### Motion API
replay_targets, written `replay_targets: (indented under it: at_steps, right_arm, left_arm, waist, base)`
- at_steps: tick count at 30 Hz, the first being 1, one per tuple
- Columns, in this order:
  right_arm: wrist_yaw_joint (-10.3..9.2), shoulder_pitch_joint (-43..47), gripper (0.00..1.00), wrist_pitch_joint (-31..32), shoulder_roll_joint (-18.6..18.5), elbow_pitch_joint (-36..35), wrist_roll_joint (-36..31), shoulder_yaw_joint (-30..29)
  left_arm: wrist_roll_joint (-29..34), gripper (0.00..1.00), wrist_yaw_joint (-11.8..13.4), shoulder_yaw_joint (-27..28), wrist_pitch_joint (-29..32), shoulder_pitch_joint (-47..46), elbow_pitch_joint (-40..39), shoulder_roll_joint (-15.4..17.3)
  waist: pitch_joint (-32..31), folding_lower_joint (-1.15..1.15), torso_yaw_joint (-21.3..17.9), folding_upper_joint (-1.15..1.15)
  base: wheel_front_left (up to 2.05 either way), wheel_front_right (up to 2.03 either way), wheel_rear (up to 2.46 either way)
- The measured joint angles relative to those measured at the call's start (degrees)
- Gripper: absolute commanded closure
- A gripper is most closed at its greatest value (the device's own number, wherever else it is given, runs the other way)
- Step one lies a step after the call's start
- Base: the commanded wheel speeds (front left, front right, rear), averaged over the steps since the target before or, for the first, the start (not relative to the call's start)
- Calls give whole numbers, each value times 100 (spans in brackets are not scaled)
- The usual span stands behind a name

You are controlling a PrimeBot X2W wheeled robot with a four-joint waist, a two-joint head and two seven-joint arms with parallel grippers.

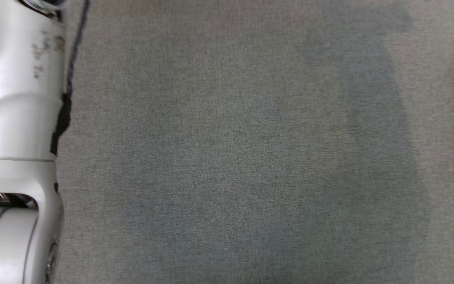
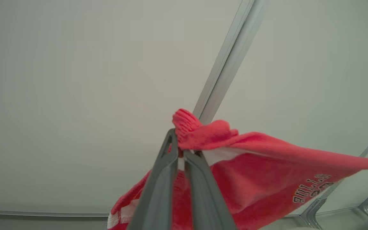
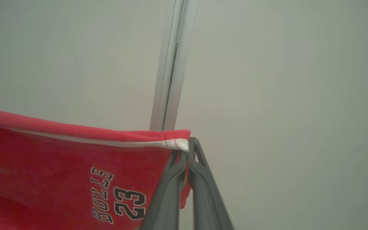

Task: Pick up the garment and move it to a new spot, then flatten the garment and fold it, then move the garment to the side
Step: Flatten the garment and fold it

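While both grippers have a hold of it, the red garment (image 2: 254,179) hangs stretched between them, off the table. The left gripper (image 2: 180,152) is clamped tight on a bunched-up bit of the edge, and the right gripper (image 3: 187,152) is pinched on a corner with white trim. You can read the BULLS 23 print (image 3: 117,198) pretty clearly. From the head view, a bit of the red peeks in at the right edge of the grey table (image 1: 227,157), and a pale forearm (image 1: 14,118) runs along the left.
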Motion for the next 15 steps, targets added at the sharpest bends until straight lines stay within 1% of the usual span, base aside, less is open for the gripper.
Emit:
replay_targets:
  at_steps: [1,3,4,7,10,15]
  right_arm:
    - [0,0,100,0,0,0,0,0]
    - [0,226,100,-53,58,275,133,-57]
    - [0,502,100,-99,67,513,177,19]
    - [0,829,100,-114,100,762,297,202]
    - [0,1237,100,-122,52,815,428,394]
    - [0,1996,100,-124,-109,812,604,924]
  left_arm:
    - [0,100,0,0,0,0,0,0]
    - [68,100,-97,-137,-248,85,323,-46]
    - [185,100,-174,-339,-438,274,669,-81]
    - [241,100,-256,-559,-599,584,1159,-110]
    - [428,100,-326,-886,-669,989,1569,-121]
    - [458,100,-398,-1237,-816,1671,1913,-113]
  waist:
    - [0,0,0,0]
    - [101,0,27,0]
    - [138,0,90,0]
    - [127,0,170,0]
    - [17,0,208,0]
    - [-273,0,258,0]
  base:
    - [0,0,0]
    - [0,0,0]
    - [0,0,0]
    - [0,0,0]
    - [0,0,0]
    - [0,0,0]
